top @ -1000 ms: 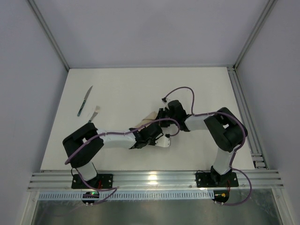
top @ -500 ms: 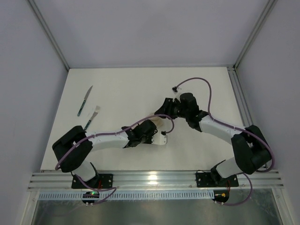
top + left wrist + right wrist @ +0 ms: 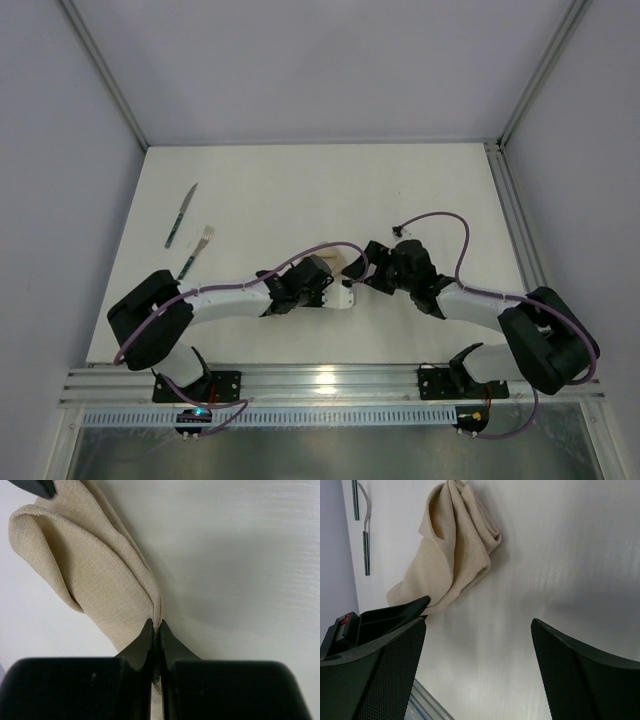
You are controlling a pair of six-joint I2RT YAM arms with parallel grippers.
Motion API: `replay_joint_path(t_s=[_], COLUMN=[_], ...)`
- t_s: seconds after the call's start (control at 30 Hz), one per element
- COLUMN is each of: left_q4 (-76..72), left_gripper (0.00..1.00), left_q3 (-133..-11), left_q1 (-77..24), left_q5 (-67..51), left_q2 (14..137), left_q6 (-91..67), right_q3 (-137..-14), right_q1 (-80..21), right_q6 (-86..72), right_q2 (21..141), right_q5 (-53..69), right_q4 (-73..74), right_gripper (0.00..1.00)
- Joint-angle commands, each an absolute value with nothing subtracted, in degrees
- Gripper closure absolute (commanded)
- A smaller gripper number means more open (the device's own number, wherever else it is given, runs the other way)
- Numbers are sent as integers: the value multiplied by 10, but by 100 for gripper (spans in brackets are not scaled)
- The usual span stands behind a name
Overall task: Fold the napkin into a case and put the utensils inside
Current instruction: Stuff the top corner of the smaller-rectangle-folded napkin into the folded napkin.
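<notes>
Two claws: we are pinching the folded napkin (image 3: 90, 575) in our left claw (image 3: 156, 626), likely securing its layers; our right claw (image 3: 479, 622) is gaping wide, empty, near it.

The left arm (image 3: 225, 296) rises from its base at the near left, elbow pushed out leftward, forearm running right toward the middle. The left end effector (image 3: 156, 626) has both fingers (image 3: 142, 645) pressed together, pinching the edge of the napkin (image 3: 95, 575). The right arm (image 3: 478, 300) bows out to the right, forearm reaching back left. The right end effector (image 3: 479, 622) faces it, close by, jaws spread wide, gripping nothing.
</notes>
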State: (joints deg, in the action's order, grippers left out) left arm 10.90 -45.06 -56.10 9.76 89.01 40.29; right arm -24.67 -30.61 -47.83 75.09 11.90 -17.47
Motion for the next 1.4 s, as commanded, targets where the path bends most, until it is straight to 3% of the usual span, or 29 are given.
replay_joint_path(t_s=[0.0,0.47,0.8,0.9,1.07,1.2,1.27,1.3,1.37], left_q4=[81,62,65,69,69,76,101,113,149], left_gripper=[100,100,100,100,100,99,91,79,69], left_q3=[-449,-446,-454,-457,-453,-453,-459,-461,-475], left_q1=[-559,-558,-556,-556,-556,-556,-556,-556,-556], left_q5=[84,95,91,91,89,77,48,37,3], left_q2=[869,853,847,847,855,863,864,864,856], left_q6=[387,379,373,372,373,369,366,365,359], right_q3=[-230,-265,-292,-308,-316,-318,-318,-316,-316], right_q1=[-339,-396,-420,-422,-422,-422,-421,-420,-419], right_q6=[-562,-737,-839,-838,-833,-825,-821,-821,-815], right_q2=[780,964,1093,1107,1110,1107,1107,1107,1107], right_q5=[109,58,69,66,49,41,41,41,41], right_q4=[-307,-437,-510,-494,-496,-495,-497,-497,-500], right_gripper=[10,13,22,29,58,74,79,85,89])
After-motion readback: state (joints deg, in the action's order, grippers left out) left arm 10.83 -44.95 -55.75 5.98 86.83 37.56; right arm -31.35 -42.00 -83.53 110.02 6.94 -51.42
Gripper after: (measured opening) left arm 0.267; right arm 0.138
